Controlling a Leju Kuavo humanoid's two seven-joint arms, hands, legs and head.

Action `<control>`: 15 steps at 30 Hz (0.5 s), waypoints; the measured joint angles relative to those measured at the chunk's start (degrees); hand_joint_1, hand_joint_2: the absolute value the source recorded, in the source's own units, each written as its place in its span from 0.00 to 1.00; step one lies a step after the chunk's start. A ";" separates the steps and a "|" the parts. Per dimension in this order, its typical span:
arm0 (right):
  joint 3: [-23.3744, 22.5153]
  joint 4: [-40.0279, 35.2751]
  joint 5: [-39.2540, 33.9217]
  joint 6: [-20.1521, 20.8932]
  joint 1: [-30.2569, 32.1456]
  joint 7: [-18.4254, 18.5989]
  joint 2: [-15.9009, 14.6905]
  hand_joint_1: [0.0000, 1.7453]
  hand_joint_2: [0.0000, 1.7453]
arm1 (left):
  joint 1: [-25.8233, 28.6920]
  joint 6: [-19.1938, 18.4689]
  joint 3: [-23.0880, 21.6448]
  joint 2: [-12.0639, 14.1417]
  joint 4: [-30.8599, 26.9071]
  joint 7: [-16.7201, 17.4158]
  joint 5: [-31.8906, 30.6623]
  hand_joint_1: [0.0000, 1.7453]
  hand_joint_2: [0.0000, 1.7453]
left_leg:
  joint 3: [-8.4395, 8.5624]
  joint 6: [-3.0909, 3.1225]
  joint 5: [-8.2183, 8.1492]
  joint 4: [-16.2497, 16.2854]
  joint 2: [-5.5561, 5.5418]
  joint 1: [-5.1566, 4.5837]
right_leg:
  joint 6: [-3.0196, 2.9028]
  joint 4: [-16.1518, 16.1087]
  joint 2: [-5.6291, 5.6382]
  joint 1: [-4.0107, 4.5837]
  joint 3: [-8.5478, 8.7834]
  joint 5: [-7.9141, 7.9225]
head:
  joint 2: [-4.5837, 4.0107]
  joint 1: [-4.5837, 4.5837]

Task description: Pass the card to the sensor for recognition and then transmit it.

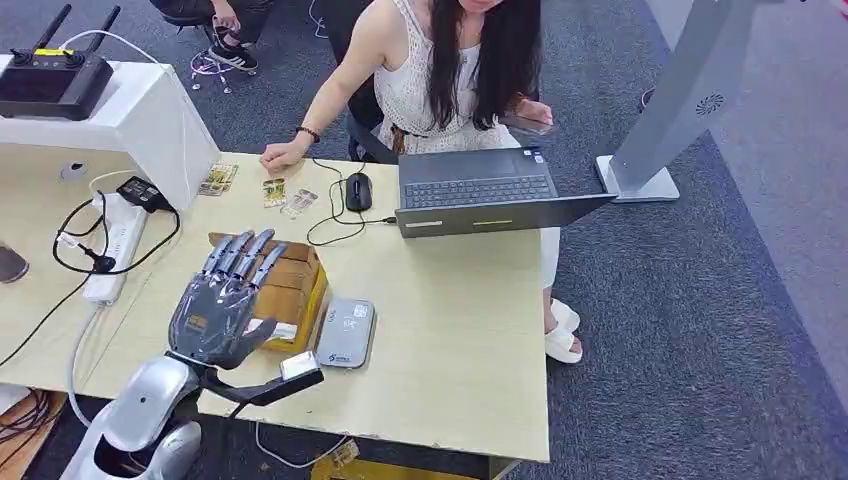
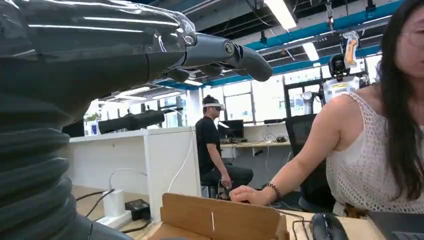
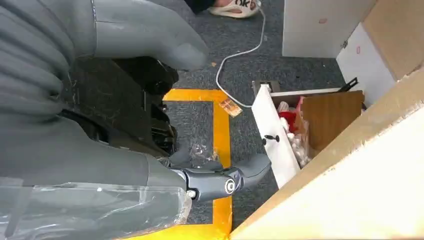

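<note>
One left hand (image 1: 225,305) over box (image 1: 292,290) | fingers (image 1: 243,258) straight, spread, holding nothing | sensor (image 1: 345,333) beside box | right hand (image 3: 150,165) empty, fingers apart

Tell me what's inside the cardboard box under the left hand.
The left hand hovers open above the cardboard box, covering most of its inside. The uncovered part shows brown cardboard surfaces and a white piece near the thumb. Whether cards lie in it cannot be seen.

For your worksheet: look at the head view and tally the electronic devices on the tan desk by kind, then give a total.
Laptop: 1
Computer mouse: 1
Power strip: 1
Grey card sensor: 1
Black power adapter: 1
Total: 5
</note>
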 joint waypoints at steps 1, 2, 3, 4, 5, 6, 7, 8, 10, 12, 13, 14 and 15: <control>-0.22 -0.13 0.15 0.00 0.01 0.02 0.00 0.00 1.00 | 0.66 0.17 -0.33 0.07 -0.44 -0.13 -0.31 0.00 1.00 | 0.00 0.00 0.00 0.00 0.00 0.00 | 0.00 0.00 0.00 0.00 0.00 0.00 | 0.00 0.02; -0.46 -0.17 0.28 0.00 0.00 0.04 0.00 0.00 1.00 | 1.33 0.39 -0.66 0.24 -0.81 -0.31 -0.41 0.00 1.00 | 0.00 0.00 0.00 0.00 0.00 0.00 | 0.00 0.00 0.00 0.00 0.00 0.00 | 0.00 0.02; -0.68 -0.26 0.39 0.00 0.01 0.07 0.00 0.00 1.00 | 2.02 0.66 -1.14 0.40 -1.22 -0.33 -0.48 0.00 1.00 | 0.00 0.00 0.00 0.00 0.00 0.00 | 0.00 0.00 0.00 0.00 0.00 0.00 | 0.00 0.02; -0.85 -0.37 0.48 0.00 0.03 0.17 0.00 0.00 1.00 | 2.87 0.85 -1.51 0.55 -1.70 -0.44 -0.63 0.00 1.00 | 0.00 0.00 0.00 0.00 0.00 0.00 | 0.00 0.00 0.00 0.00 0.00 0.00 | 0.00 0.02; -1.03 -0.50 0.70 0.07 0.04 0.22 0.00 0.00 1.00 | 3.88 1.05 -1.97 0.79 -2.21 -0.46 -0.87 0.00 1.00 | 0.00 0.00 0.00 -0.01 0.01 0.00 | 0.00 0.00 0.01 0.00 0.00 0.00 | 0.00 0.02; -1.29 -0.63 0.90 0.22 0.07 0.24 0.02 0.00 1.00 | 5.00 1.25 -2.56 0.94 -2.67 -0.50 -1.01 0.00 1.00 | 0.00 0.00 -0.01 -0.01 0.01 0.00 | 0.00 -0.01 0.01 0.00 0.00 0.00 | 0.00 0.02; -1.77 -0.76 1.11 0.35 0.10 0.31 0.07 0.00 1.00 | 6.14 1.66 -3.19 1.35 -3.30 -0.46 -1.07 0.00 1.00 | 0.00 0.00 -0.01 -0.01 0.01 0.00 | 0.01 -0.01 0.01 0.00 0.00 -0.01 | 0.00 0.00; -2.08 -0.83 1.31 0.39 0.12 0.33 0.09 0.00 1.00 | 7.09 1.99 -3.54 1.44 -3.54 -0.26 -1.09 0.00 1.00 | -0.01 0.01 -0.02 -0.01 0.00 0.00 | 0.02 -0.01 0.00 0.00 0.00 -0.03 | 0.00 0.04; -2.69 -1.05 2.03 0.65 0.15 0.41 0.11 0.00 1.00 | 9.14 2.56 -4.59 2.18 -4.02 0.96 -1.05 0.00 1.00 | 0.00 0.00 -0.03 -0.01 0.00 0.00 | 0.00 -0.01 0.00 0.00 0.00 -0.05 | 0.00 0.00; -3.39 -1.20 2.67 0.87 0.17 0.77 0.15 0.00 1.00 | 10.55 2.58 -5.25 2.84 -4.11 2.29 -0.70 0.00 1.00 | 0.00 0.00 -0.03 -0.01 -0.01 0.00 | 0.01 -0.01 -0.01 0.00 -0.01 -0.05 | 0.00 0.00; -3.63 -1.25 2.82 0.90 0.17 0.83 0.15 0.00 1.00 | 10.92 2.58 -5.33 2.97 -4.11 2.78 -0.52 0.00 1.00 | 0.00 0.01 -0.03 -0.02 -0.02 0.00 | 0.01 -0.01 -0.03 0.00 0.00 -0.05 | 0.00 0.02; -3.78 -1.29 2.99 0.94 0.16 0.87 0.15 0.00 1.00 | 11.19 2.58 -5.36 3.26 -4.09 3.26 -0.30 0.00 1.00 | -0.01 0.01 -0.03 -0.02 -0.02 0.00 | 0.01 -0.01 -0.05 0.00 0.00 -0.05 | 0.00 0.02; -3.91 -1.40 3.32 0.94 0.16 0.96 0.17 0.00 1.00 | 11.34 2.56 -5.36 3.30 -4.02 3.67 -0.11 0.00 1.00 | 0.00 0.01 -0.03 -0.03 -0.02 0.00 | 0.01 -0.01 -0.05 0.00 0.00 -0.05 | 0.00 0.02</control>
